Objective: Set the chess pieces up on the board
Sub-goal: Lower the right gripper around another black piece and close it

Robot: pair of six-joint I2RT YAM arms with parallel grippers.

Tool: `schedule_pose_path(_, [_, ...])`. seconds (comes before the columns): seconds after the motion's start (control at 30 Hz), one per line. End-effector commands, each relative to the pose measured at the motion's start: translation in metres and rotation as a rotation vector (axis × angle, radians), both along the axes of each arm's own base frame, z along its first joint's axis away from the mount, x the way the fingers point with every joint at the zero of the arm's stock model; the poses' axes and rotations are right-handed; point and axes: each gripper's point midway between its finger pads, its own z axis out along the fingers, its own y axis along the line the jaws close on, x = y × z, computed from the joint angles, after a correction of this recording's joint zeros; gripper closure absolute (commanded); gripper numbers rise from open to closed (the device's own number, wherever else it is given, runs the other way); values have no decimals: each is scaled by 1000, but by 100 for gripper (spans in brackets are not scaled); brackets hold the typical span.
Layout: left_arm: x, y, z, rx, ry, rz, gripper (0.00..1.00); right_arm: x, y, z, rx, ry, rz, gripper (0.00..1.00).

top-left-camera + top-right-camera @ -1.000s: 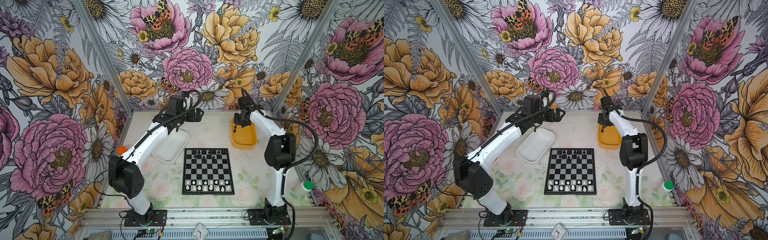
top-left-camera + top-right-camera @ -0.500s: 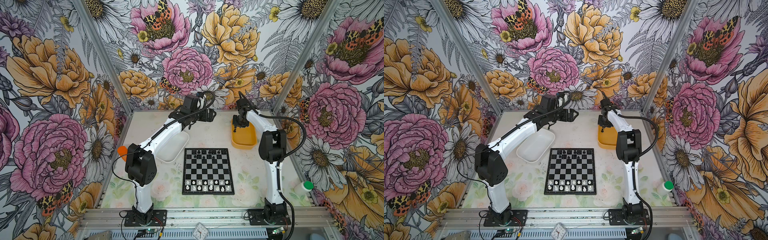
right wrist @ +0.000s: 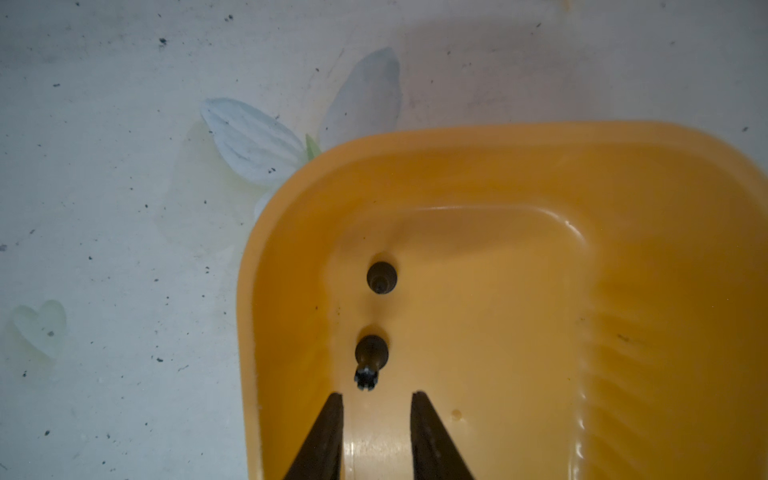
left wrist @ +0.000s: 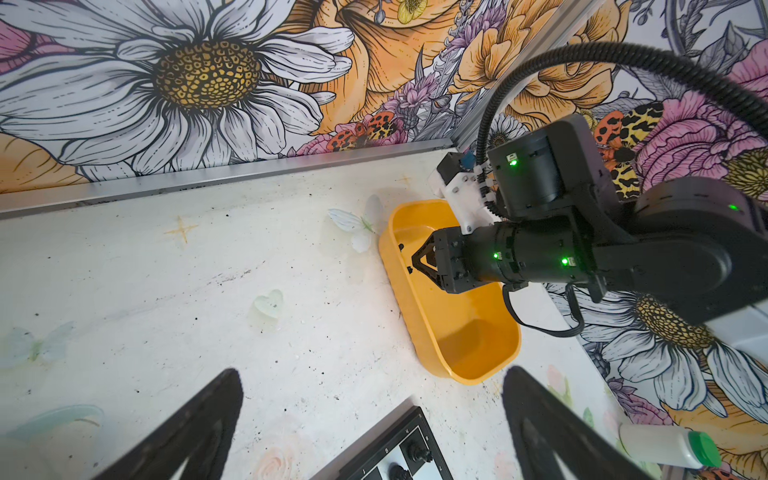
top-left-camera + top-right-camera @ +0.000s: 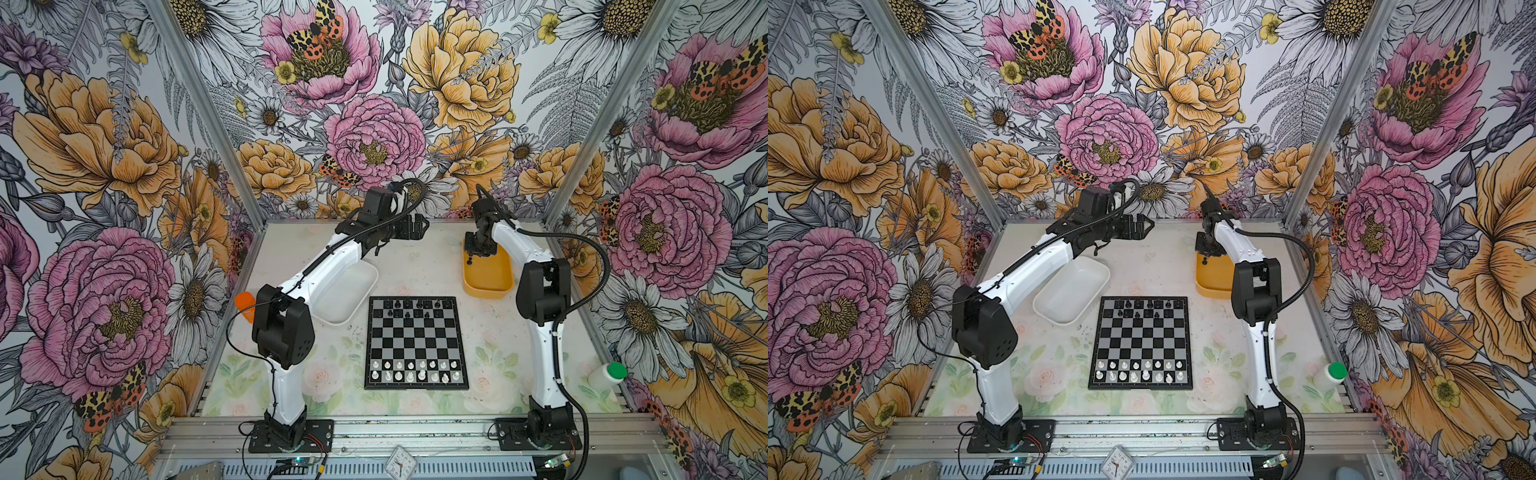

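Right end effector [image 3: 377, 394], slightly parted and empty, hovers above a tiny glossy black plastic chessman [image 3: 371, 357]. Likely light and slippery; pinch its stem. Left end effector [image 4: 374, 371] gapes empty.

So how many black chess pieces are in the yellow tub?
2. One black piece sits nearer the yellow tub's end wall, one just ahead of the right fingers. Others may hide under the arm.

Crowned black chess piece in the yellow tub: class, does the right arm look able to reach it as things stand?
Probably yes. The right gripper hangs over the yellow tub, fingers parted, the crowned black piece just ahead of their gap; nothing lies between.
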Motion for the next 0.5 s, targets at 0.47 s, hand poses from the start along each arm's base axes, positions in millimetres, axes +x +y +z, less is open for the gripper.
schedule_pose_path(0.47, [8, 13, 13, -34, -19, 18, 1, 1, 0, -32, 8, 58, 3, 73])
